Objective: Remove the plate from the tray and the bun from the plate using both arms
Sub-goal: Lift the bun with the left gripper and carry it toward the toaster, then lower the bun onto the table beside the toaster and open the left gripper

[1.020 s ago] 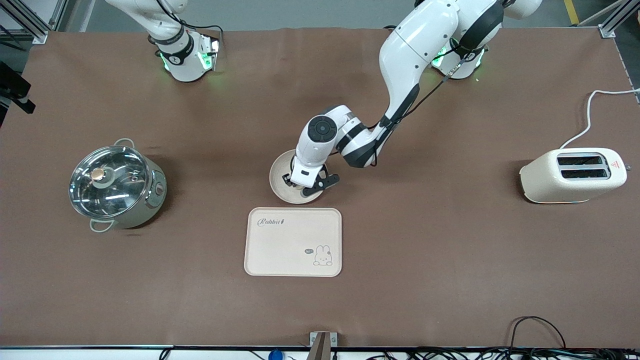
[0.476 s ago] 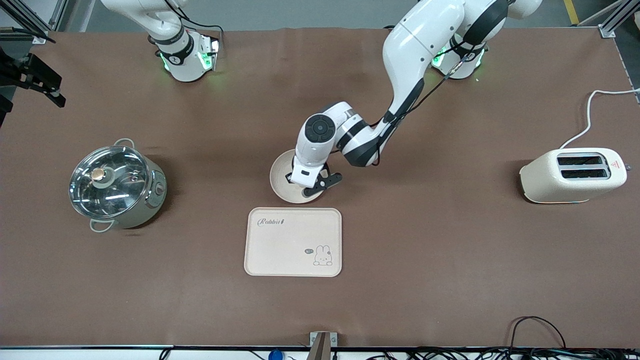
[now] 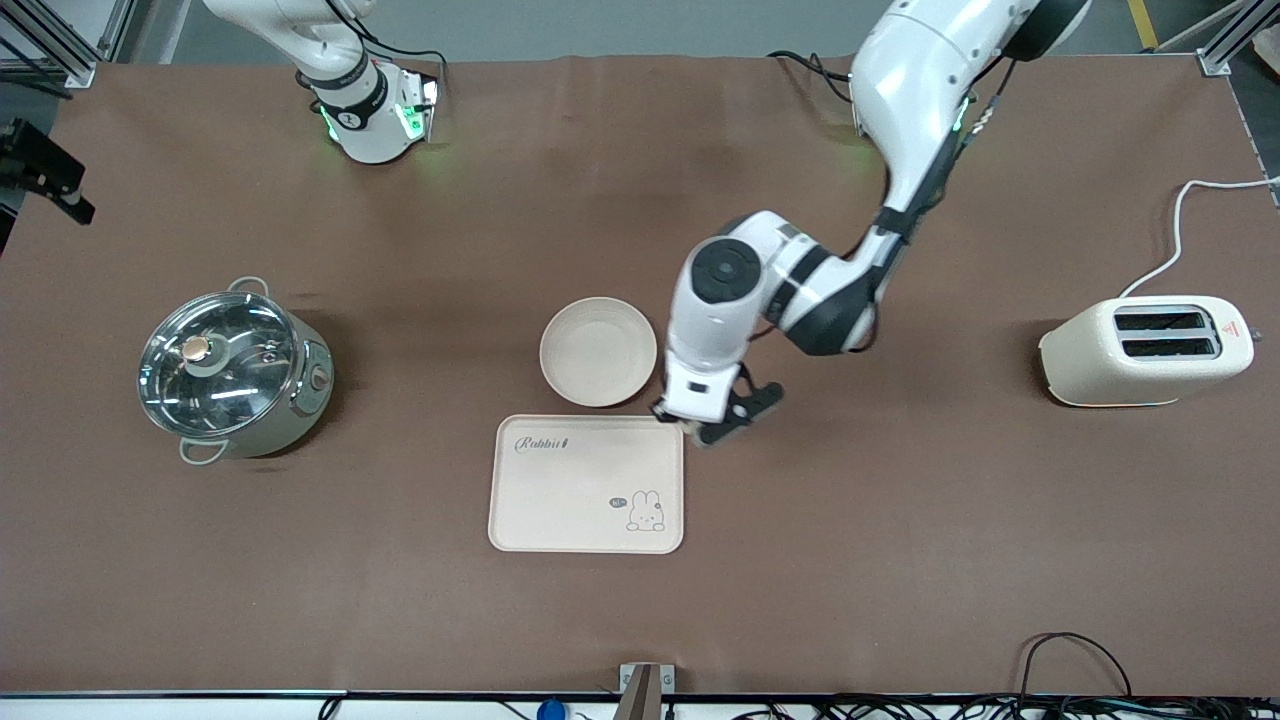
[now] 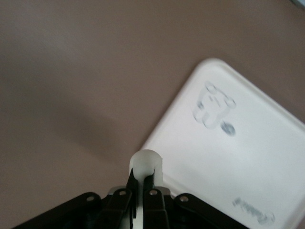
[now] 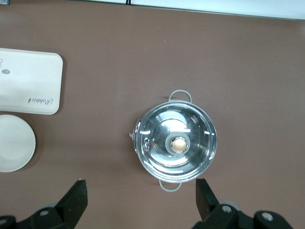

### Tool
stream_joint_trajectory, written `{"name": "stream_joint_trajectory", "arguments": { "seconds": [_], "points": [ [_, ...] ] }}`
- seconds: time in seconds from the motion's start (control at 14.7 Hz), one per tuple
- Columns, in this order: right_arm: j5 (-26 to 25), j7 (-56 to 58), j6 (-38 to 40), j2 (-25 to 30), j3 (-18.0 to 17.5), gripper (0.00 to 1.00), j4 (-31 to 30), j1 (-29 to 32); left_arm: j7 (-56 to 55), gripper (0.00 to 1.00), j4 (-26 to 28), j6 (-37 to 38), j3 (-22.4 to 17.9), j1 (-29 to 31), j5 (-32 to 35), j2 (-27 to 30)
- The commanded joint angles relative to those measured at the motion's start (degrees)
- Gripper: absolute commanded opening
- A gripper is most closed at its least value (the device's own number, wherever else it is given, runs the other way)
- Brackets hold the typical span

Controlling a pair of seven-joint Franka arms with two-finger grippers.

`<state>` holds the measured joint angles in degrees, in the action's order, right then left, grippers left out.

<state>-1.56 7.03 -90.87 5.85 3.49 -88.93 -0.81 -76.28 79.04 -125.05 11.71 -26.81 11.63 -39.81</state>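
The plate (image 3: 598,352) lies empty mid-table, just farther from the front camera than the rabbit tray (image 3: 585,500). My left gripper (image 3: 692,424) hangs over the tray's corner nearest the plate, toward the left arm's end. In the left wrist view it (image 4: 143,180) is shut on the bun (image 4: 147,163), a small pale lump that sticks out past the fingertips above the tray's edge (image 4: 228,157). My right gripper (image 5: 138,202) is open and empty, high over the table beside the pot (image 5: 176,143). The plate (image 5: 14,143) also shows in the right wrist view.
A steel pot with a glass lid (image 3: 232,372) stands toward the right arm's end. A cream toaster (image 3: 1145,350) with a white cord stands toward the left arm's end. The right gripper's black body (image 3: 45,175) shows at the view's edge.
My left gripper has left the plate with the bun in it and moved to the tray's corner toward the left arm's end. The plate now lies bare.
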Motion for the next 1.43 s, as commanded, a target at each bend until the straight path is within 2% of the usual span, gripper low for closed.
{"name": "stream_joint_trajectory", "arguments": {
  "seconds": [0.0, 0.2, 0.34, 0.48, 0.61, 0.82, 0.95, 1.36],
  "points": [
    [-0.99, 0.35, -0.8, -2.07, -0.41, 1.0, 1.57, 0.37, 1.39, 0.04, 1.55, 5.75, 0.5, 3.95, 1.11, 1.14],
    [-0.9, 0.26, -0.54, -2.6, -0.41, 1.0, 4.37, -0.07, 8.59, 0.04, 1.82, 17.44, 0.24, 6.76, 1.2, 1.14],
    [-0.55, 0.26, -0.1, -2.95, -0.5, 1.0, 4.21, -0.07, 9.14, 0.05, 5.05, 18.87, 0.33, 8.7, 2.25, 1.49],
    [-0.46, 0.26, 0.69, -3.04, -0.5, 1.0, 4.21, 0.02, 8.61, 0.05, 9.18, 18.18, 0.33, 9.05, 4.53, 1.23],
    [-0.28, 0.18, 2.26, -3.04, -0.5, 1.0, 3.68, 0.1, 8.61, 0.06, 11.65, 16.42, 0.59, 12.11, 4.98, 1.23],
    [-0.28, 0.44, 5.0, -2.78, -0.5, 1.0, 3.51, 0.02, 8.35, 0.07, 15.42, 10.73, 0.59, 14.06, 4.81, 0.97],
    [-0.72, 0.44, 4.91, -2.69, -0.58, 1.0, 3.94, -0.24, 7.82, 0.08, 16.23, 8.16, 1.11, 14.94, 3.49, 0.97],
    [-0.72, 0.53, 5.26, -2.6, -0.5, 1.0, 3.5, -0.25, 7.9, 0.14, 15.88, 7.36, 1.03, 15.03, 2.52, 0.44]
  ]
}}
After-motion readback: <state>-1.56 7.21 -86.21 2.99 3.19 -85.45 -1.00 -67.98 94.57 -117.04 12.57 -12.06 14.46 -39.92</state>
